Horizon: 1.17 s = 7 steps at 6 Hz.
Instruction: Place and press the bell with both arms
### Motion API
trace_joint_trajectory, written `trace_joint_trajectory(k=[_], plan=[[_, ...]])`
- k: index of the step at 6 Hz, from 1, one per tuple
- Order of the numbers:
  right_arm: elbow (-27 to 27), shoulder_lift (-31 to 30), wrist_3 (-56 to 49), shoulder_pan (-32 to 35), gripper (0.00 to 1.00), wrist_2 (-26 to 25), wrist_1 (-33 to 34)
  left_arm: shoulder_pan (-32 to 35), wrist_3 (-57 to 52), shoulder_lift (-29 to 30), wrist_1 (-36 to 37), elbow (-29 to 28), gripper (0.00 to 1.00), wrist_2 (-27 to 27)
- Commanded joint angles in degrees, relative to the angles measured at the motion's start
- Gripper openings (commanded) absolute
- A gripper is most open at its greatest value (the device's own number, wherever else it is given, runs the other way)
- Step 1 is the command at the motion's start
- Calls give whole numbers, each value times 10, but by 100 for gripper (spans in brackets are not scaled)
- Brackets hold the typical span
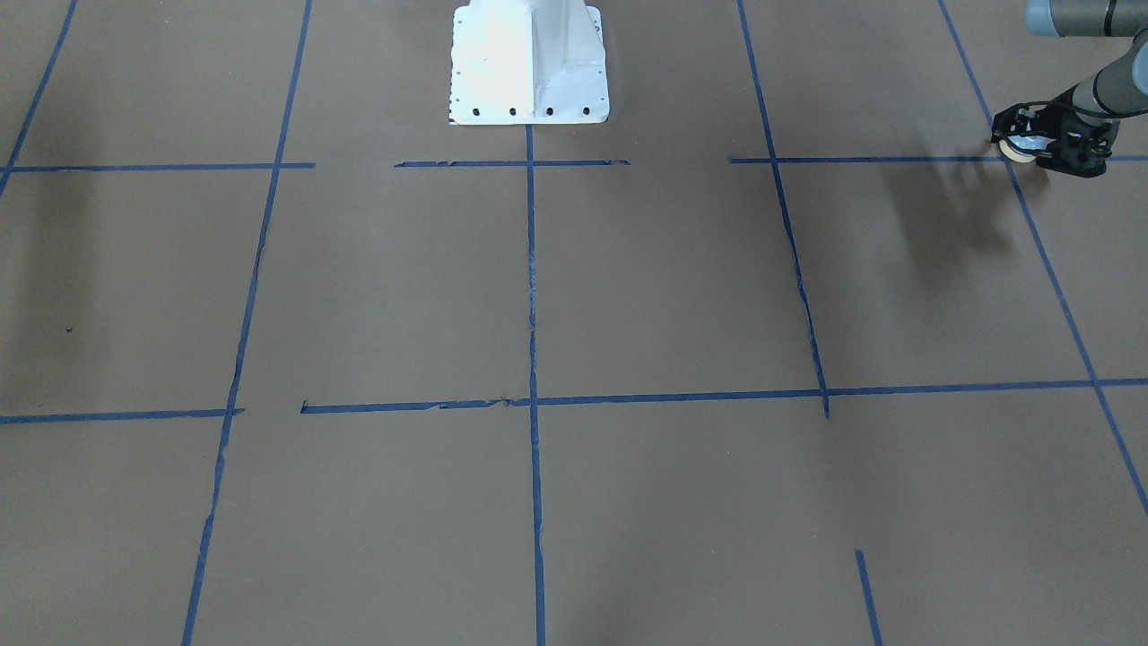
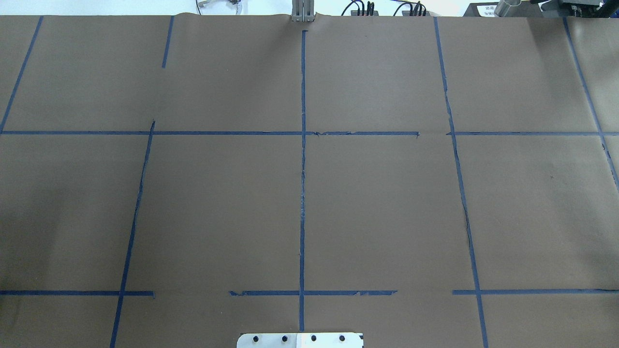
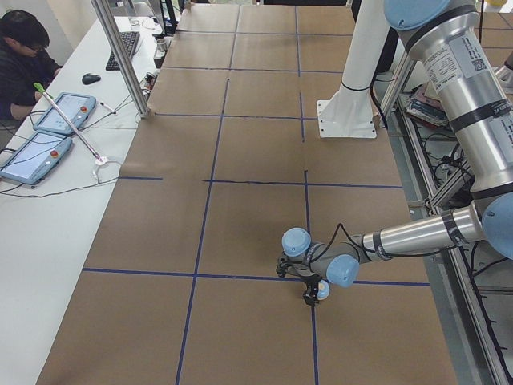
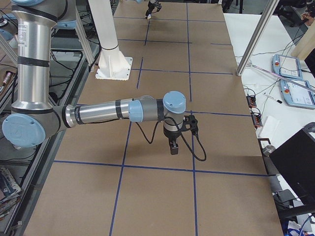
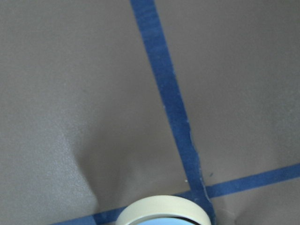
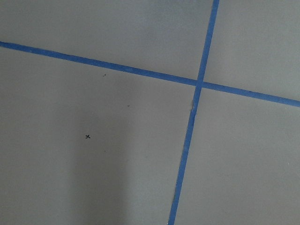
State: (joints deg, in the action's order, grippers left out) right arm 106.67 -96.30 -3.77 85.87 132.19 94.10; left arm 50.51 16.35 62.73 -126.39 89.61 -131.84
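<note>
My left gripper (image 1: 1024,145): jaws open around the small light-blue call bell with cream base ring (image 1: 1016,150), half hidden between them. My right gripper (image 4: 173,149): seen side-on only; spread open.

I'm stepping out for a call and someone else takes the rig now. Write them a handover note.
Left gripper: fingers open around the bell, low over a tape crossing at the left end of the table.
Right gripper: points down over the right part; open.
Done: bell is between the open left jaws.
Left to do: grasp the bell, place it, release it, press its button.
</note>
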Motion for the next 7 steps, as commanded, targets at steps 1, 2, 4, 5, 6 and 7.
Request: trace_joint_trajectory(k=[1, 2, 4, 5, 6, 7], plan=[[5, -4, 1, 0, 100, 1, 0, -2, 0, -2, 0, -1, 84, -1], [12, -4, 3, 0, 100, 2, 0, -2, 2, -2, -1, 0, 45, -1], [13, -4, 6, 0, 100, 3, 1, 8, 5, -26, -59, 36, 9, -1], [13, -3, 6, 0, 100, 3, 1, 57, 6, -24, -57, 85, 7, 1], [13, -4, 5, 0, 100, 3, 1, 104, 7, -16, -55, 113, 7, 1], [13, -4, 5, 0, 100, 3, 1, 149, 7, -2, -54, 129, 7, 12]])
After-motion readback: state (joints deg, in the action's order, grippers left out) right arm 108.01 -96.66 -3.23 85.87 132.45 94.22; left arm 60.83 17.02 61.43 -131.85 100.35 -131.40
